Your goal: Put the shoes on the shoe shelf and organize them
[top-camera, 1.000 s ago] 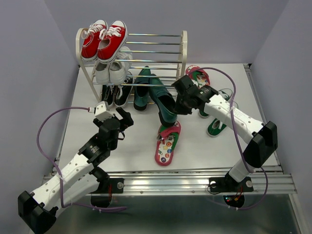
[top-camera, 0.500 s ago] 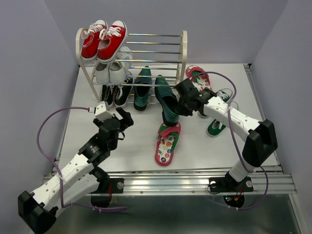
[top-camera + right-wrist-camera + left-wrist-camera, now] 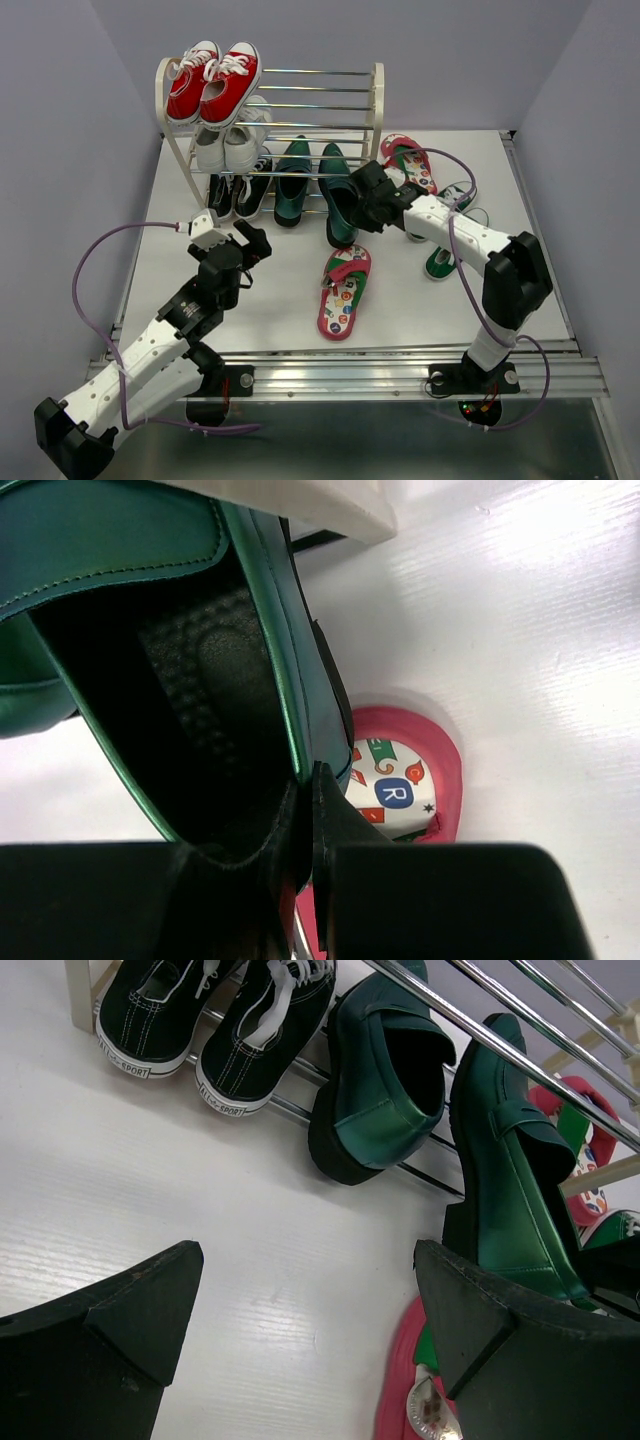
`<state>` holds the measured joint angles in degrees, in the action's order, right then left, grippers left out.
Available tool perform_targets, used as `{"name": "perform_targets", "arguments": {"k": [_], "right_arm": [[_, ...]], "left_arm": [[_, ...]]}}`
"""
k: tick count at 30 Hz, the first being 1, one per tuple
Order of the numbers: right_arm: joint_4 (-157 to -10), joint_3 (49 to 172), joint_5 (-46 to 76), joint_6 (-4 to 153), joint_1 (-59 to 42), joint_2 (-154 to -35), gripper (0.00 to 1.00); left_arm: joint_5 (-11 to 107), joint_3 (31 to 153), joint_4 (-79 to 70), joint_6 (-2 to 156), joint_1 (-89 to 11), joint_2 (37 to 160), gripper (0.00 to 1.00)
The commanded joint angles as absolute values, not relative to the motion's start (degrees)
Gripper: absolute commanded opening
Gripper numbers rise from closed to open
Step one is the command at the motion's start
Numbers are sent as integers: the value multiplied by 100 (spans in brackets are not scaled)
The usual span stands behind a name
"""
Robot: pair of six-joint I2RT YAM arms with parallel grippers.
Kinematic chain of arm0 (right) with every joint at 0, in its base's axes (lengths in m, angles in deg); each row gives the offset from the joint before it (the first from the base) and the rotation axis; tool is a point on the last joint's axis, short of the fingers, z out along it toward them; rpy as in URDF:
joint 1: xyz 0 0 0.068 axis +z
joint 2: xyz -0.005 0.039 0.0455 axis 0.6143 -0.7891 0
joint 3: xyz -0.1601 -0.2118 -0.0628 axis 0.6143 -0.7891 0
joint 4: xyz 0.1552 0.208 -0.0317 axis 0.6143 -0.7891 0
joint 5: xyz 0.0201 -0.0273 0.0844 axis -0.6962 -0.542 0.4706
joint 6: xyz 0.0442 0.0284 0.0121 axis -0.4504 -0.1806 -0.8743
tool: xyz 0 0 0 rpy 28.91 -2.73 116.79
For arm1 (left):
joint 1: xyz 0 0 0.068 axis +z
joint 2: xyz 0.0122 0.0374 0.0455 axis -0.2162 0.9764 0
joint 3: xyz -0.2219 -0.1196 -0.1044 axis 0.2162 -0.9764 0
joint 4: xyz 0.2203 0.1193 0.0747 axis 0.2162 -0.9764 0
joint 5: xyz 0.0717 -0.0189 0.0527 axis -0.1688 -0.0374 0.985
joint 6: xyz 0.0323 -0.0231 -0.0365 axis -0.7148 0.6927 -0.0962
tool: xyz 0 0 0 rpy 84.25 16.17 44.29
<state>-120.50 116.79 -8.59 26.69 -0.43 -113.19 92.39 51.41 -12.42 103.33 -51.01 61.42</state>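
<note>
The shoe shelf [image 3: 378, 95] stands at the back. One dark green loafer [image 3: 292, 182] rests on its bottom rods; it also shows in the left wrist view [image 3: 375, 1090]. My right gripper [image 3: 366, 205] is shut on the heel wall of the second green loafer [image 3: 338, 195], whose toe reaches under the shelf; the right wrist view shows the loafer [image 3: 130, 540] pinched at its rim. One pink flip-flop [image 3: 342, 290] lies in front, another [image 3: 408, 160] by the shelf's right side. Green sneakers [image 3: 440, 262] lie beneath my right arm. My left gripper [image 3: 240, 240] is open and empty.
Red sneakers [image 3: 213, 80] sit on the top tier, white sneakers [image 3: 228, 145] on the middle tier, black sneakers [image 3: 240, 190] on the bottom tier at the left. Grey walls close in on both sides.
My right gripper has lowered the second green loafer toward the shelf's bottom tier beside the first loafer. My left arm has barely moved.
</note>
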Motion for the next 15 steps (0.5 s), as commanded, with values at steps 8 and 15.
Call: {"name": "perform_targets", "arguments": {"k": [8, 15], "right_arm": [[-10892, 12393, -1356, 2360, -81, -11543, 1], [-10839, 12631, -1584, 2334, -81, -11816, 1]], "left_arm": [[9415, 5058, -1184, 10369, -5098, 6073, 99], [9433, 5023, -1184, 10387, -5098, 5994, 99]]}}
